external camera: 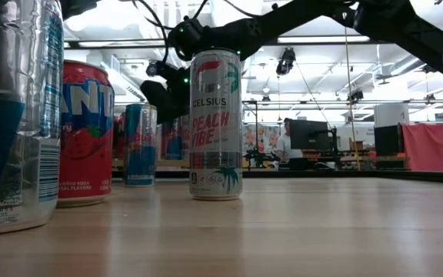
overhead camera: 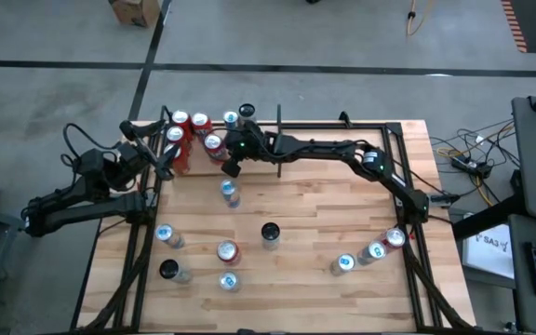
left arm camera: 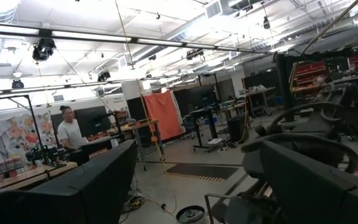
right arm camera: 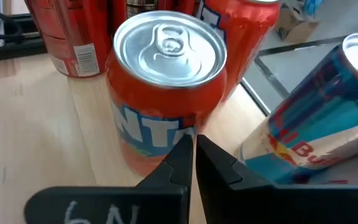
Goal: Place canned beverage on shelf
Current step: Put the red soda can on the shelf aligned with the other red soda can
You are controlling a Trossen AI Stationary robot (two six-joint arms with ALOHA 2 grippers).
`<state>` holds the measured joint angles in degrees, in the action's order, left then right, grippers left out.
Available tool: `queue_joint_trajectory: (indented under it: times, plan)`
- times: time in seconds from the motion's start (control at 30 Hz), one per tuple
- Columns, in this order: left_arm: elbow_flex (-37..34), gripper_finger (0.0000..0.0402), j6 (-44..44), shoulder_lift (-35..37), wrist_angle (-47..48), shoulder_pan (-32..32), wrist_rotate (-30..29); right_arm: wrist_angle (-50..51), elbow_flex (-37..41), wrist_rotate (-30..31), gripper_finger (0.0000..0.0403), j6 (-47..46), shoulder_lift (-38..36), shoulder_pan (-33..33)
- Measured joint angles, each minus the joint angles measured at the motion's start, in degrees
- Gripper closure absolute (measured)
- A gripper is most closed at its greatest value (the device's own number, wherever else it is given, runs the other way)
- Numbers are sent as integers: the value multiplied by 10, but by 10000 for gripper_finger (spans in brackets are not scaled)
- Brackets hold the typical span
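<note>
Right end effector (right arm camera: 194,144) is seen with its two dark fingers brought together, nothing between them, their tips just in front of an orange soda can (right arm camera: 166,81) that stands upright on the light wood of the shelf (overhead camera: 214,160). In the high view this end effector (overhead camera: 232,167) is reached across to the far left corner of the worktop (overhead camera: 314,214), where the narrow black-framed bay holds a group of red cans with silver tops. The closed, empty fingers beside a standing can are judged to mean that the can has been set down and let go, or that a nudge into line is intended; which of the two cannot be told. A blue and silver can (right arm camera: 328,118) is seen beside the orange one, apparently tilted only by the camera angle. The orange can is shown with a silver lid, an unopened tab and white lettering on its side. Several more cans are left scattered on the worktop, among them a tall white can (external camera: 215,123) close to the low camera. Left end effector (overhead camera: 163,160) is held wide apart and empty at the left edge by the shelf, waiting.
</note>
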<state>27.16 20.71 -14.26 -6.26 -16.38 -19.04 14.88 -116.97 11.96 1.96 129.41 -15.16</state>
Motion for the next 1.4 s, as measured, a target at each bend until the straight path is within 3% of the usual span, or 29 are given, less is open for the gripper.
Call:
queue_joint_trajectory:
  times: [0.27, 0.57, 0.77, 1.17, 1.23, 1.4]
  plan:
    - [4, 77, -17, -48, 17, 0, -35, 46, 0, 0, 394, 17, -57, 5]
    - [93, 113, -69, -212, 168, 0, -43, 185, 0, 1, 394, 56, -184, 13]
    - [143, 180, -83, -307, 252, 0, -44, 277, 0, 0, 394, 57, -267, 13]
    - [265, 373, -40, -426, 414, -20, -39, 438, 15, -4, 394, 64, -346, 13]
    - [274, 394, -35, -438, 423, -37, -11, 445, 29, -6, 394, 64, -357, 12]
    - [282, 396, -10, -464, 432, -88, 85, 428, 95, -9, 394, 61, -400, 12]
